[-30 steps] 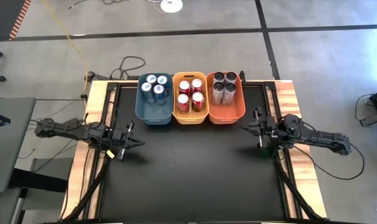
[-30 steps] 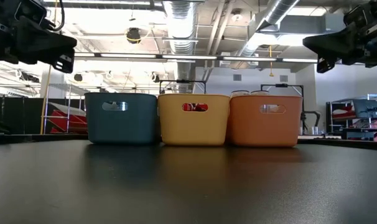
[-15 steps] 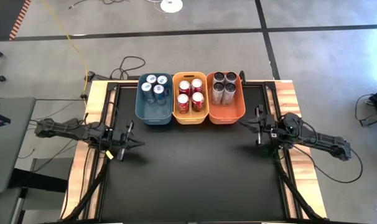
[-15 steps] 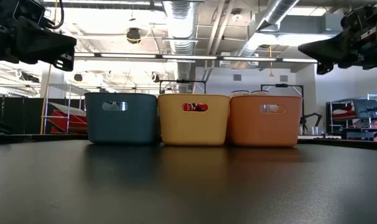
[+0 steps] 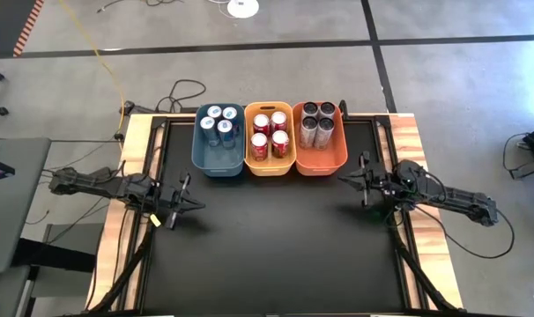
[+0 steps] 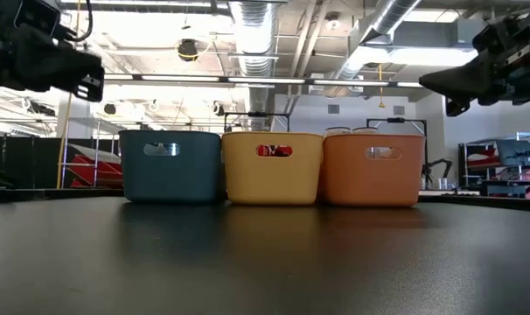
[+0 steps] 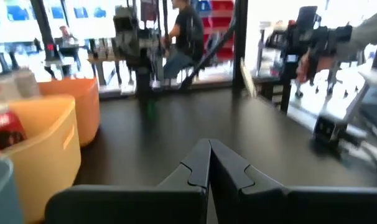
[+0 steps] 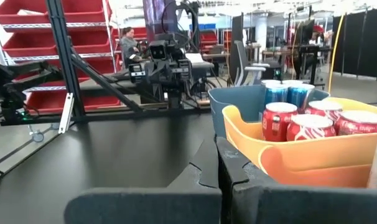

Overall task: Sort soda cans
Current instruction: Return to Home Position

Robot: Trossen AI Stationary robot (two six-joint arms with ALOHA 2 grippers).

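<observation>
High view: blue bin [image 5: 219, 160], yellow bin [image 5: 270, 166] and orange bin [image 5: 320, 164] touch in a row at upper centre of the black table [image 5: 276, 246]; blue soda cans [image 5: 220, 123] in the blue bin, red soda cans [image 5: 269, 134] in the yellow, grey soda cans [image 5: 316, 123] in the orange; left gripper [image 5: 193, 204] centre left, right gripper [image 5: 346, 180] centre right, both apart from the bins.
Low view: bins mid-frame, red shows through the yellow bin's handle slot; grippers raised in the upper corners.
Left wrist view: fingers [image 7: 195, 171] pressed together, holding nothing.
Right wrist view: fingers [image 8: 204, 165] pressed together, holding nothing; red and blue cans at frame right.
</observation>
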